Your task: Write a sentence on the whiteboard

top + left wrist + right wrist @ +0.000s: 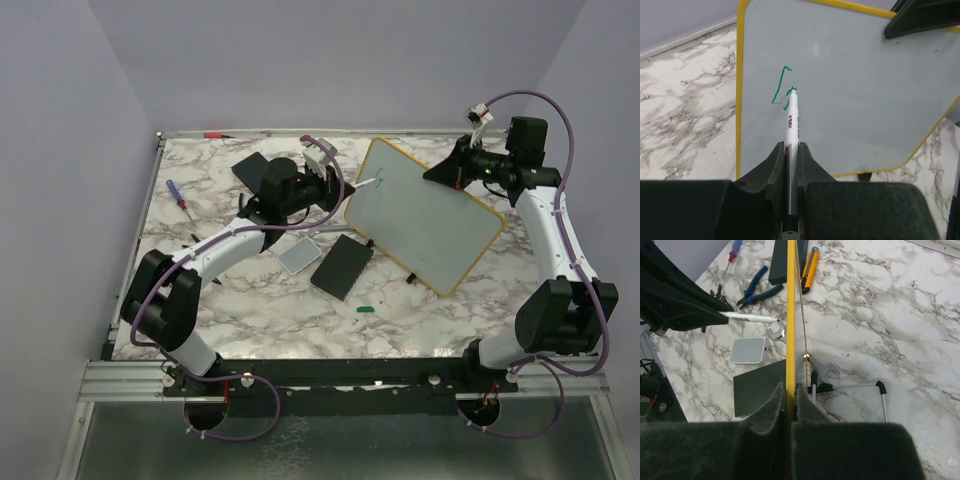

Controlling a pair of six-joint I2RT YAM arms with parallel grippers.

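Locate the marble-pattern table [420, 320]; it carries everything in view.

Locate the whiteboard [425, 215] right of centre, toward the far side of the table. It is propped at a tilt, its white face toward the left arm. You cannot tell whether its lower edge touches the table.

Check the right gripper [788, 390]. Its fingers are clamped on the yellow rim of the whiteboard, which the right wrist view shows edge-on between them.

Check the left gripper [790, 150]. It is closed on a white marker [791, 120], which runs straight out between the fingers. The green tip touches the board face near its left edge.

Note one black slab [342, 266] flat on the table just in front of the board, and a second black slab [250, 168] behind the left wrist. A pale pad [300, 257] lies just beside the nearer slab, on its left.

Note the hand tools: blue-handled pliers [757, 287], a yellow utility knife [810, 270], a wrench [827, 372] and a screwdriver [177, 193] well to the left.

Read the sentence [780, 87]: only a few angular green strokes show, at the marker tip.

A small green cap [366, 309] lies near the front of the table.
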